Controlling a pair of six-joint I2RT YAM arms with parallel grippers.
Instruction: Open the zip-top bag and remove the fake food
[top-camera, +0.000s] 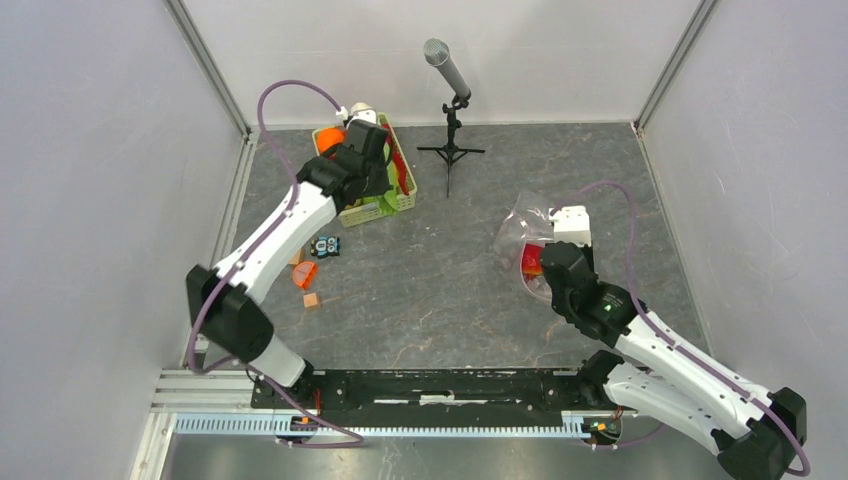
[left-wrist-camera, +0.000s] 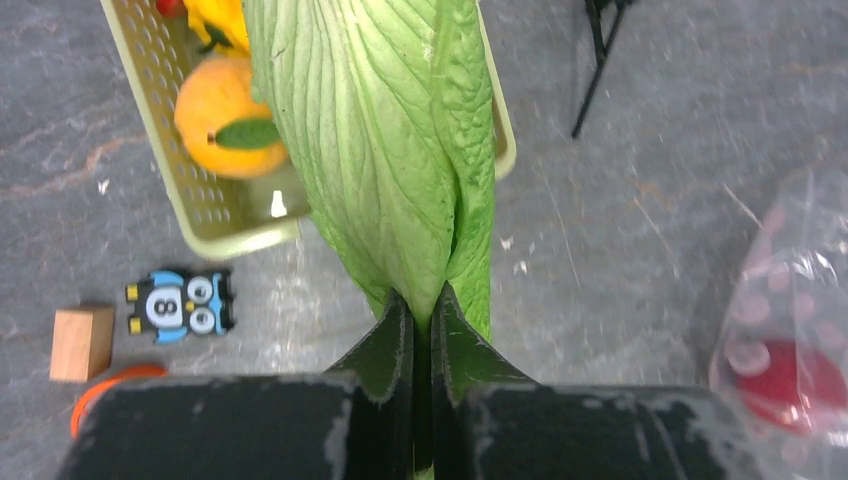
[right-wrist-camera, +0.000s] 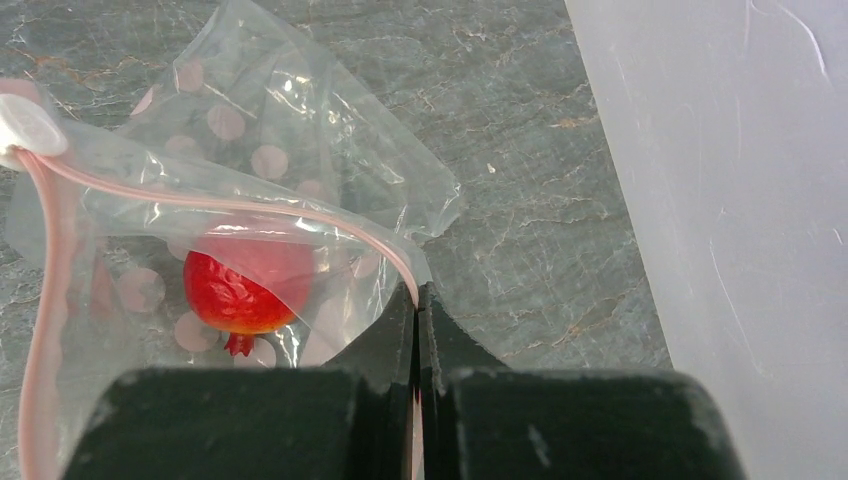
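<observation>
My left gripper (left-wrist-camera: 420, 300) is shut on the leafy end of the long green cabbage (left-wrist-camera: 390, 150), a piece of the fake food. The cabbage hangs across the near corner of the green lattice basket (left-wrist-camera: 190, 200). An orange (left-wrist-camera: 225, 110) lies inside that basket. At the right of the table the zip-top bag (right-wrist-camera: 270, 120) lies crumpled with its mouth gaping. My right gripper (right-wrist-camera: 417, 295) is shut on its pink zip strip (right-wrist-camera: 250, 208). A red piece (right-wrist-camera: 245, 285) is still inside the bag. From above, the bag (top-camera: 522, 228) shows just beyond the right wrist.
A microphone on a small tripod (top-camera: 450, 100) stands behind the middle of the table. A toy car (top-camera: 325, 246), a wooden block (top-camera: 312, 299) and an orange piece (top-camera: 305, 274) lie left of centre. A yellow pepper (left-wrist-camera: 215, 20) is in the basket. White walls enclose the table.
</observation>
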